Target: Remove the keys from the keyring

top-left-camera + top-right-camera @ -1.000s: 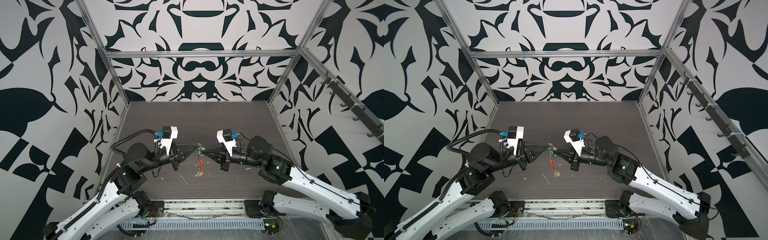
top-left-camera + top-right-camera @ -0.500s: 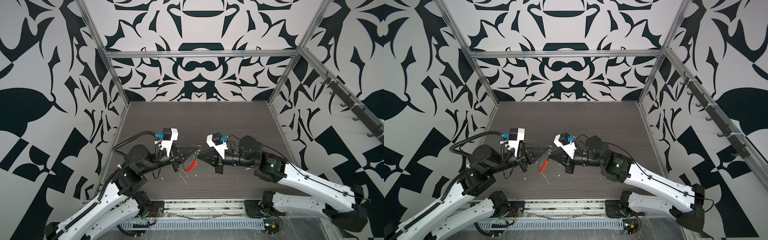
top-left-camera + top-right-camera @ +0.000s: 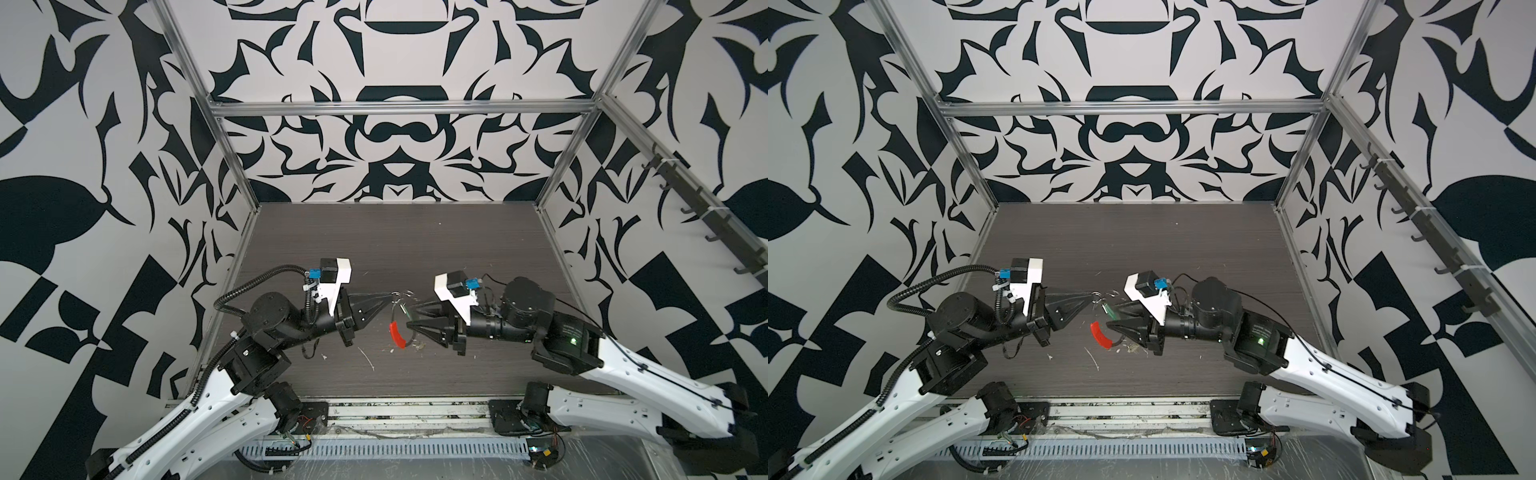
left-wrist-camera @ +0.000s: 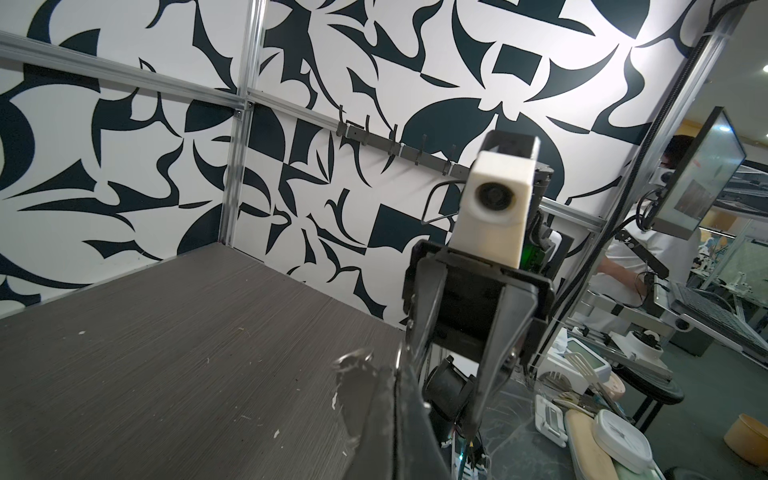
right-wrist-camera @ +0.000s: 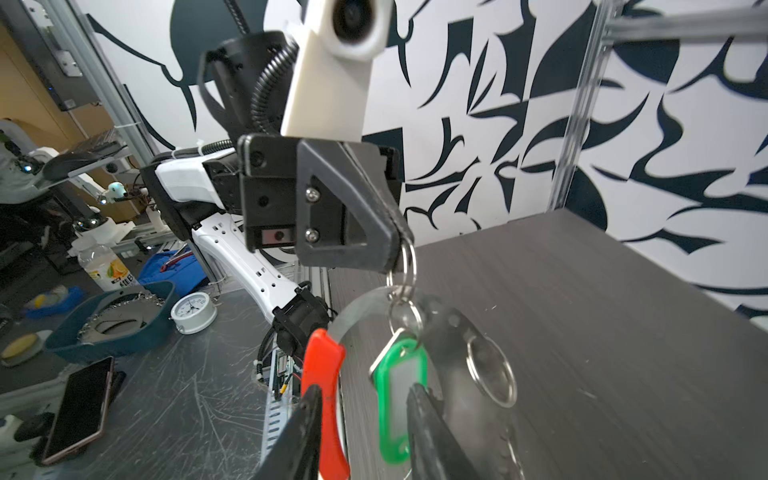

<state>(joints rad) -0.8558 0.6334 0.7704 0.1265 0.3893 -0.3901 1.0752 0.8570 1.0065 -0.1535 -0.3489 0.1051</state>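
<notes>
Hanging above dark table (image 3: 415,241), front-centre, from one split ring (image 5: 409,259) clenched in left gripper (image 5: 395,246): one keyring (image 3: 1100,335) with one red sleeve (image 5: 322,365), one green tag (image 5: 395,399), label window too blurred to read, one blurred silver key (image 5: 456,328); tag flanked by parted, non-gripping fingers of right gripper (image 5: 363,390).

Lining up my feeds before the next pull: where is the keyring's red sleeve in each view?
Both top views: red sleeve low centre, just left of the right gripper.
Left wrist: not in it.
Right wrist: red sleeve beside the green tag.
Landmark: left gripper, shut on a small silver ring.
</notes>
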